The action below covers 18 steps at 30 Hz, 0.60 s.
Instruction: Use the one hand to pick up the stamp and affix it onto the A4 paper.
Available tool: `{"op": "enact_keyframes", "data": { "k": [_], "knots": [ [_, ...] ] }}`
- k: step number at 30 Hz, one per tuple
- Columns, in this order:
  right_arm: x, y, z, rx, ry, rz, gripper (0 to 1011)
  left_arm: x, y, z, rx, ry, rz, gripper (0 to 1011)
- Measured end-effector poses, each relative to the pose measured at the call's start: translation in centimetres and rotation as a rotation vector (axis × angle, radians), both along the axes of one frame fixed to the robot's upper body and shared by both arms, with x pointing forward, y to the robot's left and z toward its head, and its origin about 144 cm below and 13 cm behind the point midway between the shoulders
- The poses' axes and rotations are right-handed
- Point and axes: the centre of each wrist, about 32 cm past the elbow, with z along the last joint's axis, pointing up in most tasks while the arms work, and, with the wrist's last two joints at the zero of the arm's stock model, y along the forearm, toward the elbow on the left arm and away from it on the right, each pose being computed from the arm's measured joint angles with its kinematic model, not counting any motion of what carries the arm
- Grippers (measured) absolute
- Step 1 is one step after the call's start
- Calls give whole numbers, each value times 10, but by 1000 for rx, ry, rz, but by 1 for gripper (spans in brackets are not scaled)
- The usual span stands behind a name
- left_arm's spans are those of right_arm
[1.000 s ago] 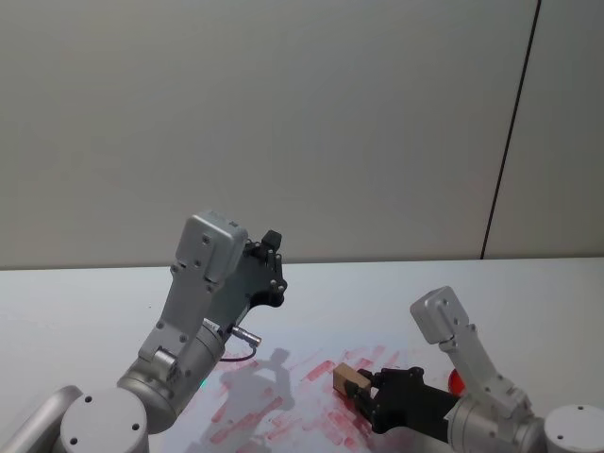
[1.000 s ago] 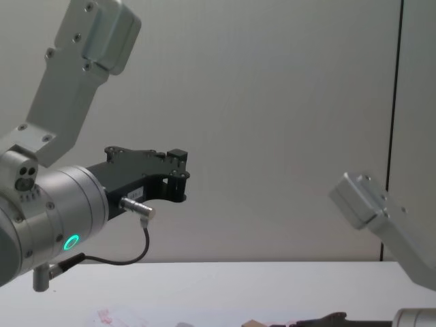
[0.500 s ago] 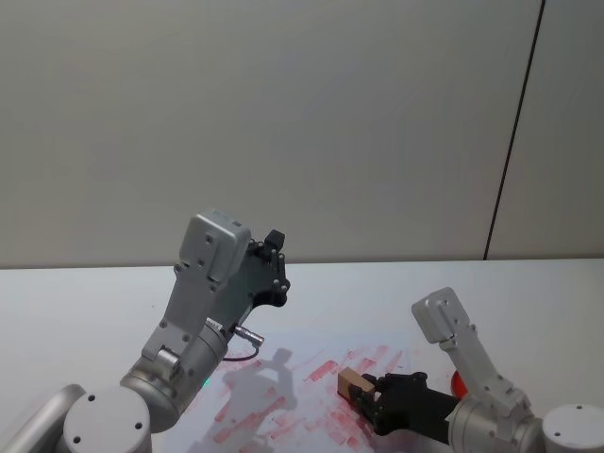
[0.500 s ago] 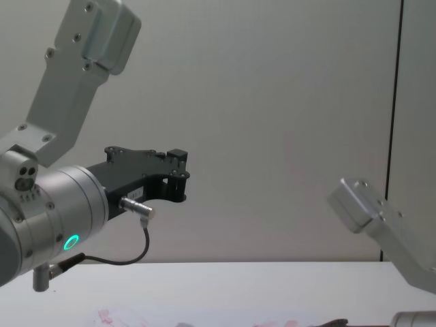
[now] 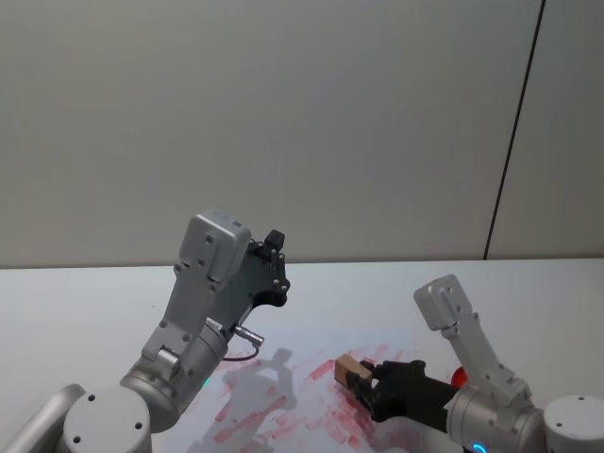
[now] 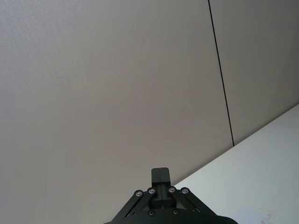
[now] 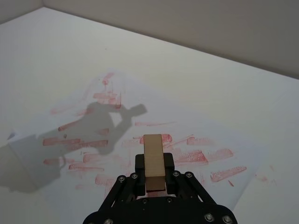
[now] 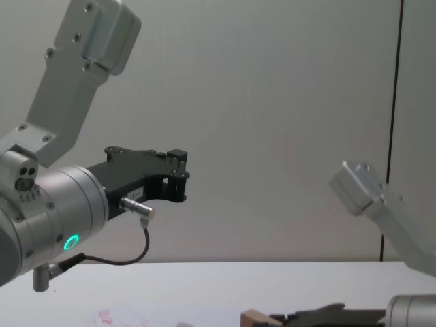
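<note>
My right gripper (image 5: pixel 360 379) is shut on the stamp (image 5: pixel 346 367), a small light-brown wooden block. It holds the stamp low over the A4 paper (image 5: pixel 288 415), a white sheet covered with pinkish-red marks. In the right wrist view the stamp (image 7: pixel 153 157) sticks out between the black fingers (image 7: pixel 169 164) of the right gripper (image 7: pixel 154 173), above the marked A4 paper (image 7: pixel 196 133). The chest view has the stamp (image 8: pixel 253 318) at its lower edge. My left gripper (image 5: pixel 273 240) is raised above the table, shut and holding nothing, and the left wrist view sees this left gripper (image 6: pixel 160 176) against the wall.
A small red thing (image 5: pixel 458 377) lies on the white table (image 5: pixel 85 302) behind my right arm. A black cable (image 8: pixel 122 257) loops under the left wrist. A grey wall stands behind the table.
The right gripper dipped with the stamp toward the paper half a second ago and has since come up a little. The left arm has stayed still.
</note>
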Motion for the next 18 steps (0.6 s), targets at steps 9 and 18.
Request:
{"op": "enact_keyframes", "data": {
  "k": [9,18],
  "knots": [
    [-1,-5,12,55,-74,-19,216,0,0,0,0,0,0,0],
    [-7,-23,22,73,-134,-84,216,0,0,0,0,0,0,0]
  ]
}}
